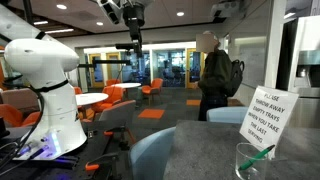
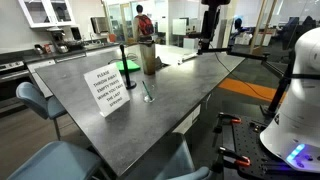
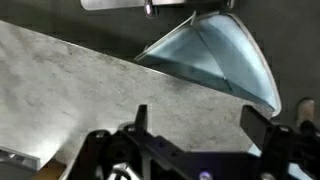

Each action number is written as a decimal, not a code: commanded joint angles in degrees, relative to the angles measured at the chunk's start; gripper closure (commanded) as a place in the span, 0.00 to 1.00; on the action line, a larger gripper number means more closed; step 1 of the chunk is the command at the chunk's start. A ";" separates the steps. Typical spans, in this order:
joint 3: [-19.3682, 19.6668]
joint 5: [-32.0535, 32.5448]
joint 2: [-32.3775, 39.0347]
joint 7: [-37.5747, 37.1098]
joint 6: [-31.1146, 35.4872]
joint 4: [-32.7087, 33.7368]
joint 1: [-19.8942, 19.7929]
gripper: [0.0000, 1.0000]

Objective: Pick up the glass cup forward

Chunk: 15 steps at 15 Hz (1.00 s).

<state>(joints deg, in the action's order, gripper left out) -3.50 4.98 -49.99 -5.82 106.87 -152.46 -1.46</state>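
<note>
The glass cup stands at the near edge of the grey table in an exterior view, clear and tall, with a thin green stick leaning in it. Just beside it, without visibly touching, stands the white sign, which is larger than the cup. Its black capitals read "THROW AWAY EMPTY TRAYS WHEN YOU TAKE THE LAST", and the lines above and below are too small to make out. Farther along the table a dark container stands next to a black post on a small dish. The gripper hangs high over the far part of the table, well apart from the cup. In the wrist view its two fingers are spread wide with nothing between them, above bare tabletop and a blue chair. At the back, a person with a backpack stands to the right of the orange chairs.
</note>
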 commanded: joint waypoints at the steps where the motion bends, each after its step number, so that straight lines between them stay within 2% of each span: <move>1: 0.19 0.15 0.06 -0.17 -0.18 0.15 0.26 0.00; 7: 0.49 -0.09 0.79 -0.12 0.61 0.38 0.22 0.00; 11: 3.25 -1.18 5.71 0.55 7.81 1.67 -0.48 0.00; 15: 7.50 -2.18 15.13 1.74 15.58 4.44 -1.74 0.00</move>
<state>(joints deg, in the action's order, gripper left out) 2.14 4.40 -41.84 -5.82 119.25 -151.38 -2.35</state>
